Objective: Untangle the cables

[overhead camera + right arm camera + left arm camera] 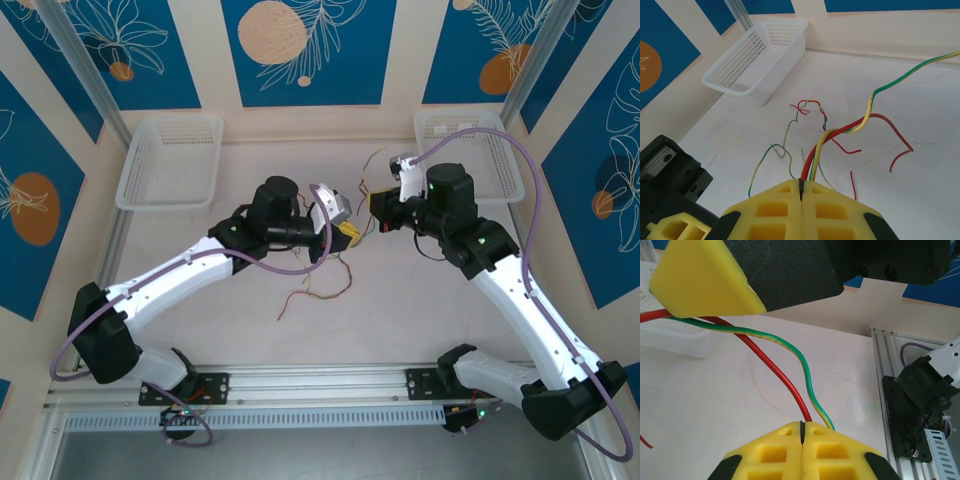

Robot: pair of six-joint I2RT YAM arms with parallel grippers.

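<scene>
Centrally on the table (420, 320), the two grippers meet nearly tip to tip, with tabletop on all sides of them. The left gripper (347, 236) has its yellow fingers pressed together; from its wrist camera (801, 429) a red strand (782, 377) and a green-and-yellow strand (807, 375) come out of the seam between the tips. Both strands run up toward a yellow finger of the right gripper (705, 280), which hangs close overhead. The right gripper (377, 206) is likewise clamped (801, 186), pinching a small bundle of red, yellow and green cables (840, 131) that twist together just past its tips.

More loose cables (318, 288) lie on the table in front of the left gripper, well apart from the aluminium rail (330, 378) along the near edge. A few thin ends curl behind the grippers (372, 165). The left basket (170, 160) and the right basket (470, 150) sit in the far corners, and the open surface between them is free.
</scene>
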